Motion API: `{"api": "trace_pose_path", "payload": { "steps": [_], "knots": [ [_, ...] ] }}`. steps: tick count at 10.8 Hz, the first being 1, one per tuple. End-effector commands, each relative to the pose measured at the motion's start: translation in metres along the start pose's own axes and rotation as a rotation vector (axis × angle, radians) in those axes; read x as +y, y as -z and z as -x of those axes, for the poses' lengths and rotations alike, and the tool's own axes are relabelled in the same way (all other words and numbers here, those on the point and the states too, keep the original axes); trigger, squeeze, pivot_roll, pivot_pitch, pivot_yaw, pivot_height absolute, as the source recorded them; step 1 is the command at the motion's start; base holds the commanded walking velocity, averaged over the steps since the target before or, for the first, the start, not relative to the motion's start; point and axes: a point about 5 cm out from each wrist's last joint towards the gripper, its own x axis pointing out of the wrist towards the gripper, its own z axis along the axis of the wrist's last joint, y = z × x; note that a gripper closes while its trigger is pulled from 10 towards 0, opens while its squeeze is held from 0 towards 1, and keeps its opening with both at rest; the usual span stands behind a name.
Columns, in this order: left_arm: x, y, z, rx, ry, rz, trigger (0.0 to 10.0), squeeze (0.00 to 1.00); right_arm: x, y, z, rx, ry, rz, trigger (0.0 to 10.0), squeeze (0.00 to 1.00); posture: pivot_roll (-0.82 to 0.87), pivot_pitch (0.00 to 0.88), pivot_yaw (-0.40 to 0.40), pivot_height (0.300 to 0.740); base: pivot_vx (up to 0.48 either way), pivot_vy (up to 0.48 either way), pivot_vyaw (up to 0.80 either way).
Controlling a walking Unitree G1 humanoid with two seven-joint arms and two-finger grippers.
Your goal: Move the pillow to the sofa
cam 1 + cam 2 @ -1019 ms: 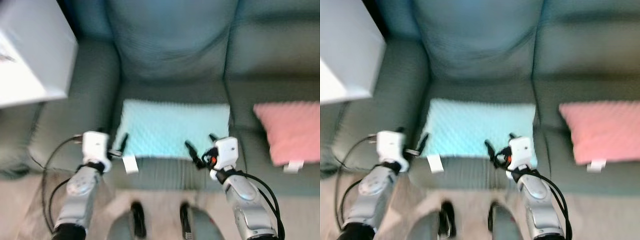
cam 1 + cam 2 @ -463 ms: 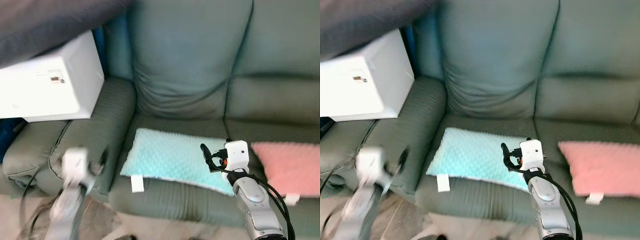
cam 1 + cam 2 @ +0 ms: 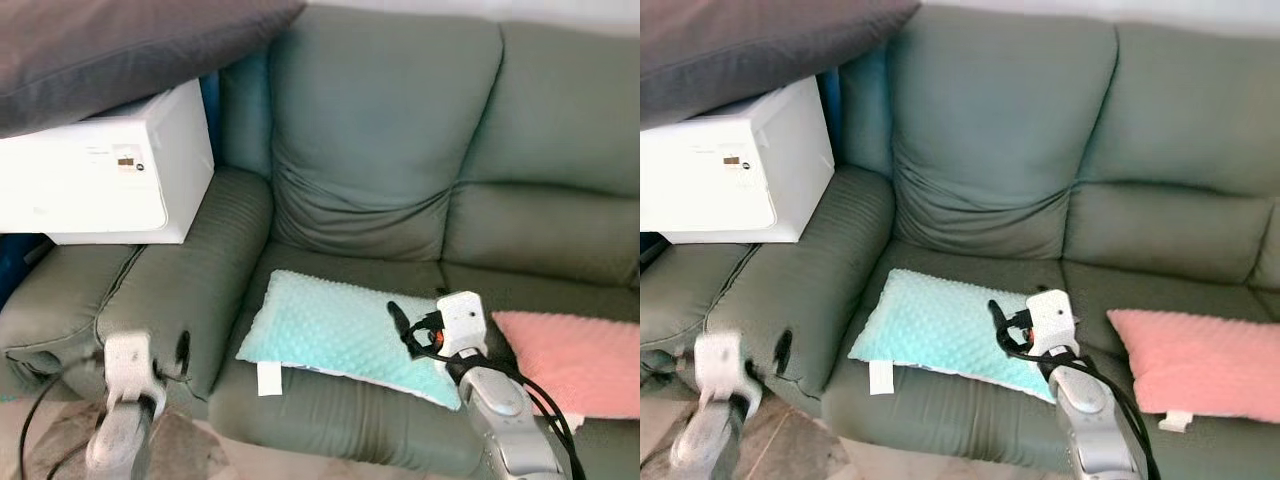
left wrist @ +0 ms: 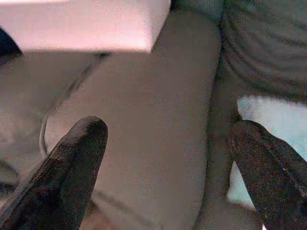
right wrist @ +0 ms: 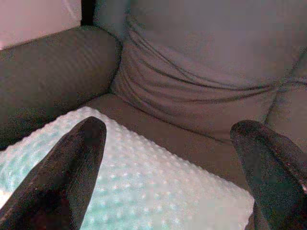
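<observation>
A: Status of the mint-green pillow (image 3: 345, 332)?

B: It lies flat on the sofa (image 3: 380, 190) seat. Both grippers have drawn back: left gripper (image 3: 182, 352) off by the armrest, right gripper (image 3: 398, 322) above the pillow's near edge, jaws wide open, nothing held.

A: Meaning?

B: Placement appears complete.

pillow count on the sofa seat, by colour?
Mint-green pillow: 1
Pink pillow: 1
Total on the sofa seat: 2
</observation>
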Motion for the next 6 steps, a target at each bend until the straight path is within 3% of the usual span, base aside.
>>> {"api": "trace_pose_path", "payload": {
  "steps": [1, 2, 5, 6],
  "knots": [
    [-0.001, -0.004, -0.003, -0.005, -0.011, 0.011, 10.0, 0.00, -0.004, -0.006, -0.003, -0.011, -0.001, 0.012, 10.0, 0.00, -0.13, 0.008, -0.037, 0.740, 0.000, 0.000, 0.00],
    [-0.010, -0.012, -0.006, -0.039, 0.027, 0.007, 10.0, 0.00, -0.009, -0.009, -0.003, -0.018, 0.007, 0.015, 10.0, 0.00, -0.13, 0.007, -0.033, 0.740, 0.000, 0.000, 0.00],
    [-0.017, -0.014, -0.009, -0.014, 0.041, -0.036, 10.0, 0.00, -0.008, -0.007, 0.003, -0.031, 0.043, -0.015, 10.0, 0.00, -0.13, 0.008, -0.009, 0.740, 0.000, 0.000, 0.00],
    [-0.020, -0.010, -0.013, 0.043, 0.100, 0.037, 10.0, 0.00, -0.006, -0.005, 0.005, -0.027, 0.060, -0.020, 10.0, 0.00, -0.14, 0.008, -0.001, 0.740, 0.000, 0.000, 0.00]
  ]
}}
